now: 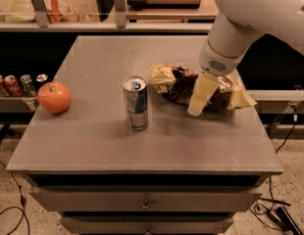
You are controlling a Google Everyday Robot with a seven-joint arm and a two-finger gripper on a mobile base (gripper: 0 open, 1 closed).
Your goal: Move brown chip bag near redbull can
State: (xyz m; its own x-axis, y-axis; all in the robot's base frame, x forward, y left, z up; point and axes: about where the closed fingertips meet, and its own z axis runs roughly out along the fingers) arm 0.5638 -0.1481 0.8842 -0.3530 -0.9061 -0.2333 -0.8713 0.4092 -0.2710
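The brown chip bag (pixel 177 83) lies crinkled on the grey table (pixel 93 151), right of centre, its pale ends pointing left and right. The redbull can (pixel 136 103) stands upright a short way to the bag's left, with a small gap between them. My gripper (pixel 198 102) hangs from the white arm (pixel 250 13) over the right half of the bag, and its cream tip reaches down in front of the bag's middle. It hides part of the bag.
A red apple (pixel 54 97) sits near the table's left edge. Several small cans (pixel 19 84) stand in a row on a lower shelf to the left. Drawers are below the table front, and cables lie on the floor.
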